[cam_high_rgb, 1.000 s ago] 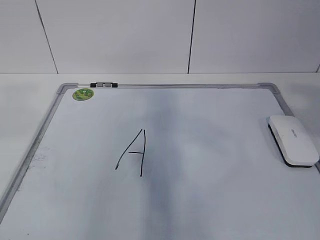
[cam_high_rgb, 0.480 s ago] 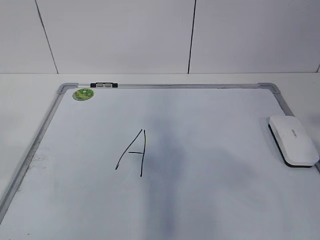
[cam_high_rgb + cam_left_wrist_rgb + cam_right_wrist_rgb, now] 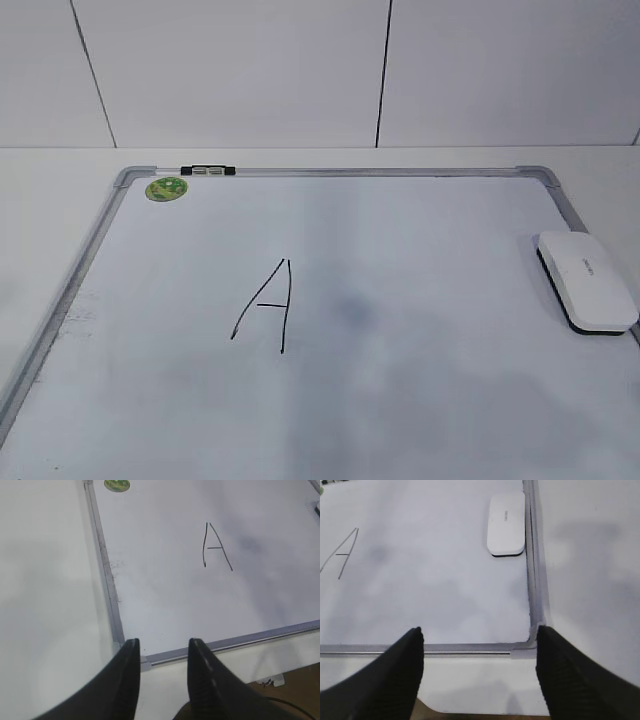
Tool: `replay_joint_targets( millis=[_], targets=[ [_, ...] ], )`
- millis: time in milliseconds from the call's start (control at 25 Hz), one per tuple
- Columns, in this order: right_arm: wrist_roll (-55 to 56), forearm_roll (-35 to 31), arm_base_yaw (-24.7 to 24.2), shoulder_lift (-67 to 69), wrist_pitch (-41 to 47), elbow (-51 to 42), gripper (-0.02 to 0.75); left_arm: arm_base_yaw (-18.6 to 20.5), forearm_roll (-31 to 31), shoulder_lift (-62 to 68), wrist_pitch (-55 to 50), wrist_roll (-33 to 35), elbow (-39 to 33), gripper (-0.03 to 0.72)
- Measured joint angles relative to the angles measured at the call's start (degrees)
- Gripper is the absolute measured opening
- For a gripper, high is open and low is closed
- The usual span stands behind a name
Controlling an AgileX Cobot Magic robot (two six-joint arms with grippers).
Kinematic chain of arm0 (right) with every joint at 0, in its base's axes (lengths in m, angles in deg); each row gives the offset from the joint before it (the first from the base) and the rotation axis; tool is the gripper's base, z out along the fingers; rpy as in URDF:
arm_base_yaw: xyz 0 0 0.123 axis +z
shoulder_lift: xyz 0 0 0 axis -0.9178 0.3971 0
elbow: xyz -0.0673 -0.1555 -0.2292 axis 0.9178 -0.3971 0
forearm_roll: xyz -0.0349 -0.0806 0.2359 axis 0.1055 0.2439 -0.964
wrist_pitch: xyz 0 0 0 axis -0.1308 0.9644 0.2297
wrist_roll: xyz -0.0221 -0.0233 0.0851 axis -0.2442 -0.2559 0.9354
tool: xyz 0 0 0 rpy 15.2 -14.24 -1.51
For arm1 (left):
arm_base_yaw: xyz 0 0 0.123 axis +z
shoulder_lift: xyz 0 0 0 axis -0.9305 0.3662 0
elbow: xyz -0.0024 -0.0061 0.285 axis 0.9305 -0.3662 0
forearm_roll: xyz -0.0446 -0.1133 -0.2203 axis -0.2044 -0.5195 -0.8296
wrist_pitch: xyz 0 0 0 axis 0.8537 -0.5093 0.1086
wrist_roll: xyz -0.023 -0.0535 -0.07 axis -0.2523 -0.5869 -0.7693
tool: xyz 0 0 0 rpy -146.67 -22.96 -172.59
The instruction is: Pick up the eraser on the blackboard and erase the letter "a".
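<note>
The eraser [image 3: 586,280] is a white rounded block with a black underside. It lies at the right edge of the whiteboard [image 3: 420,250], a white board with a grey frame. It also shows in the right wrist view [image 3: 506,524]. A tall angular uppercase "A" [image 3: 266,305] is drawn left of the board's middle. No small lowercase "a" shows in any view. My left gripper [image 3: 162,647] is open and empty over the board's near left corner. My right gripper [image 3: 479,635] is wide open and empty over the near right corner, well short of the eraser. Neither gripper shows in the exterior view.
A round green sticker [image 3: 166,188] and a small black-and-white clip [image 3: 207,170] sit at the board's far left corner. The board lies on a white table before a white panelled wall. The table's near edge [image 3: 470,711] is just below the board frame.
The dark shadow band down the middle of the board has faded but still shows, with a broad grey shadow also over the lower right. The eraser and the "A" have not moved.
</note>
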Motion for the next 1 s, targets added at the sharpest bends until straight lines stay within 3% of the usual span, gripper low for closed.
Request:
replay_joint_targets(
  millis=[400, 760, 1000],
  targets=[
    [0.0, 6.5, 1.0, -1.3, 0.0, -8.3, 0.559, -1.4, 2.9, -1.7, 6.0, 0.0, -11.2, 0.245],
    [-0.1, 7.9, 1.1, -1.3, -4.1, -8.6, 0.559, -1.7, 4.8, -1.7, 7.1, 0.0, -11.7, 0.245],
    [-0.1, 9.4, 1.1, -1.3, -6.8, -12.0, 0.559, -1.9, 9.6, -1.7, 7.0, 0.0, -11.7, 0.245]
  ],
)
